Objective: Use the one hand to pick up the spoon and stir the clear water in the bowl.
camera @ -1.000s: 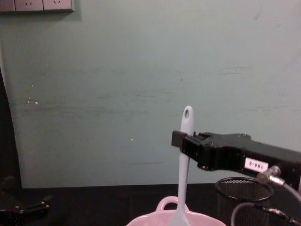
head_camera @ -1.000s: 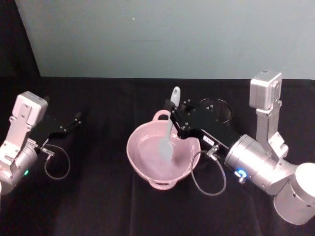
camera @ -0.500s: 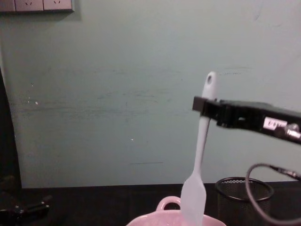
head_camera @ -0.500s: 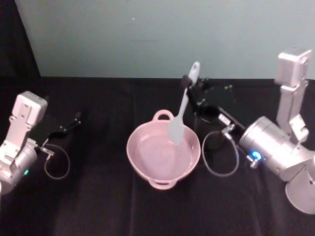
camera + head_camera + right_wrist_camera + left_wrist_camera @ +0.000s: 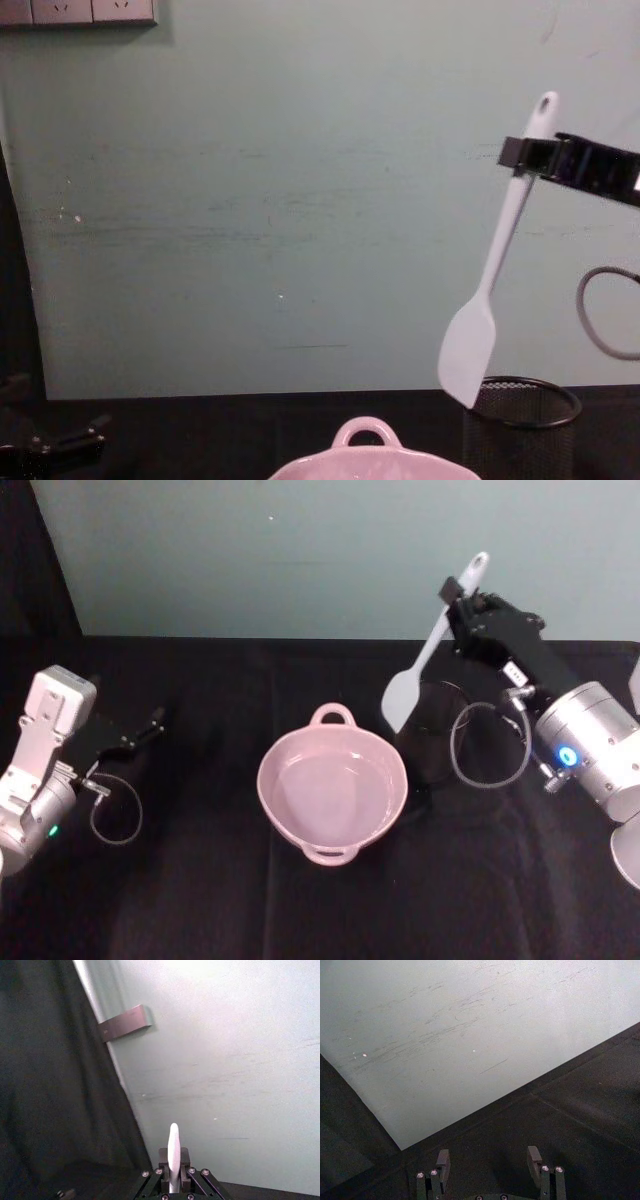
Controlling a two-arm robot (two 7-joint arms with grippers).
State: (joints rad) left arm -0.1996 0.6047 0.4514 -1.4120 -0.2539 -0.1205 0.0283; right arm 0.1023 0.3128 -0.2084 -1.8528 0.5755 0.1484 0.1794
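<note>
My right gripper (image 5: 455,593) is shut on the upper handle of the white spoon (image 5: 420,665), which hangs tilted in the air with its flat blade (image 5: 467,352) just above the rim of the black mesh cup (image 5: 520,420). The spoon is outside the bowl, to its right and higher up. The pale pink bowl (image 5: 333,792) sits mid-table with clear water in it and its loop handle (image 5: 365,433) at the far rim. In the right wrist view the spoon's handle end (image 5: 173,1152) stands between the shut fingers. My left gripper (image 5: 150,725) rests open at the left, far from the bowl.
A black wire-mesh cup (image 5: 440,730) stands right behind the bowl's right side, under the spoon blade. A cable loop (image 5: 490,745) hangs from the right arm beside it. The table is covered in black cloth, with a pale green wall behind.
The right gripper lifted the spoon out of the bowl's water and carried it up and to the right, above the mesh cup. The left arm has not moved.
</note>
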